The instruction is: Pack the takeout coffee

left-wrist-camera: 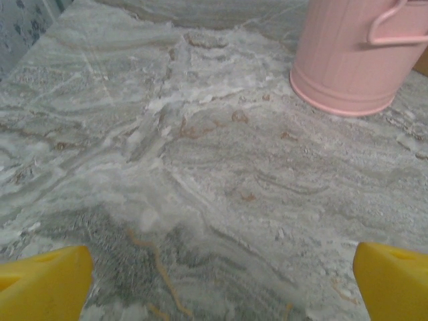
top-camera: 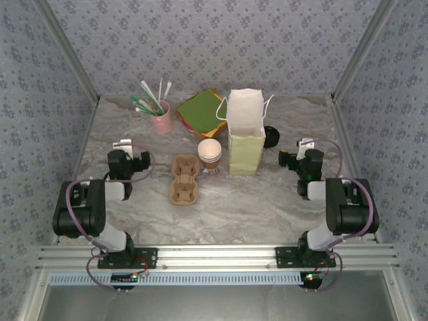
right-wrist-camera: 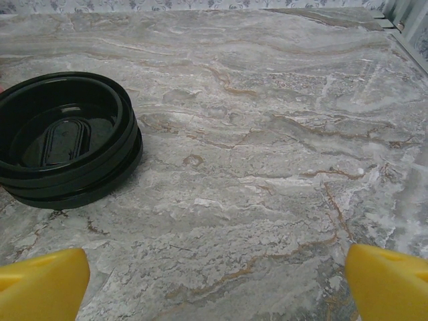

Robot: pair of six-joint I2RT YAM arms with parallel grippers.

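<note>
The left end effector [left-wrist-camera: 217, 287] and right end effector [right-wrist-camera: 214, 284] are hovering spread wide, gripping nothing. The open-topped brown paper cup [top-camera: 209, 154] is standing between them, and stacked black lids [right-wrist-camera: 67, 140] are lying ahead-left of the right one.

Pink pot [left-wrist-camera: 354, 60], black lids [right-wrist-camera: 63, 140], grey-veined table [right-wrist-camera: 267, 167] — marbled, seemingly

Overhead from behind, wrist cameras skimming table [top-camera: 267, 200]
</note>
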